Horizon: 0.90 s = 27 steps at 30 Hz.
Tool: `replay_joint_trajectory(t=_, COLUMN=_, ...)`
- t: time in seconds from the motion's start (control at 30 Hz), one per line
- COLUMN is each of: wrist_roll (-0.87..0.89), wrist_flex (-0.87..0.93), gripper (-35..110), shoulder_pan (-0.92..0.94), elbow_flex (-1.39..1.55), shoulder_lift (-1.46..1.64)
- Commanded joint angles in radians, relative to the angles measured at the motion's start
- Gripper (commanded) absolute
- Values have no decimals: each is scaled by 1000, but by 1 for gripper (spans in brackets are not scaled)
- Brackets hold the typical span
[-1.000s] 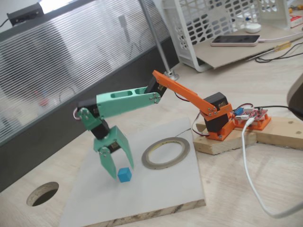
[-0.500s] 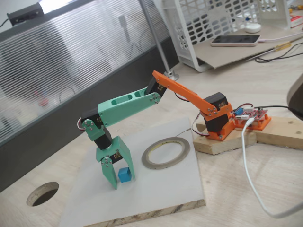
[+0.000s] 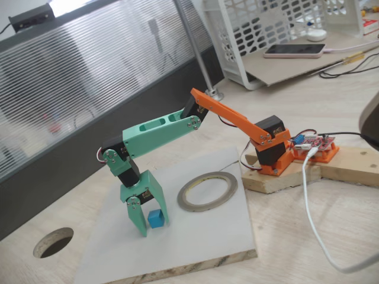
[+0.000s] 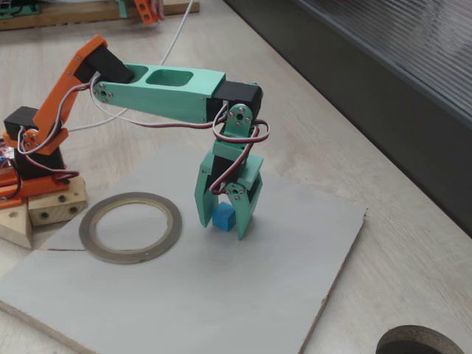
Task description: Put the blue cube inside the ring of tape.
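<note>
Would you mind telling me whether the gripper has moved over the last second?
Yes. The gripper has come down and slightly right toward the ring of tape, so its fingers now straddle the blue cube on the grey board.

One blue cube [image 3: 156, 219], one ring of tape [image 3: 207, 191], one grey board [image 3: 195, 236], seemingly one tabletop hole [image 3: 53, 242].

Over the last second the hand [image 3: 151, 223] has come down from just above the blue cube [image 3: 156, 219] to straddle it, one finger on each side, tips near the grey board [image 3: 201, 242]. In the last half second nothing visibly moved.
</note>
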Motion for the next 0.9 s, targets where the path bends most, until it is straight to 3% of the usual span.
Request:
replay_joint_trajectory(t=0.0, wrist_roll=5, wrist_flex=-5, gripper=40, shoulder_pan=-11, elbow_flex=17, shoulder_lift=54)
replay_joint_trajectory(t=0.47, wrist_roll=3, wrist_flex=5, gripper=40, shoulder_pan=-9, elbow_flex=17, shoulder_lift=54)
replay_joint_trajectory(t=0.87, wrist_roll=5, wrist_flex=-8, gripper=14, shoulder_pan=-9, elbow_flex=5, shoulder_lift=54)
